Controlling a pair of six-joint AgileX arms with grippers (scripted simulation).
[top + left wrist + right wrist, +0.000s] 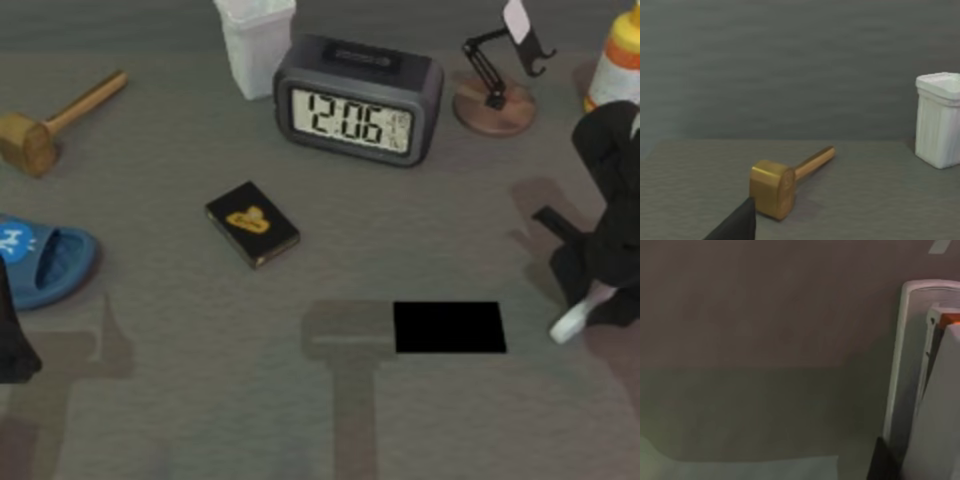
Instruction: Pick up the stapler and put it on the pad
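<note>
The white stapler (572, 324) shows only one rounded end, poking out from under my right gripper (603, 296) at the table's right edge. In the right wrist view the stapler (920, 365) fills the side of the picture, and one dark finger (883, 462) lies against its side. The gripper is shut on it. The pad (450, 327), a flat black rectangle, lies on the table just left of the stapler, apart from it. My left gripper (10, 350) is parked at the left edge, open, with one fingertip (742, 225) showing.
A digital clock (358, 100), white bin (256, 40), small desk lamp (497, 75) and yellow-and-white bottle (618, 55) stand along the back. A black box with a yellow logo (252, 224) lies centre-left. A wooden mallet (55, 120) and blue slipper (45, 260) lie at the left.
</note>
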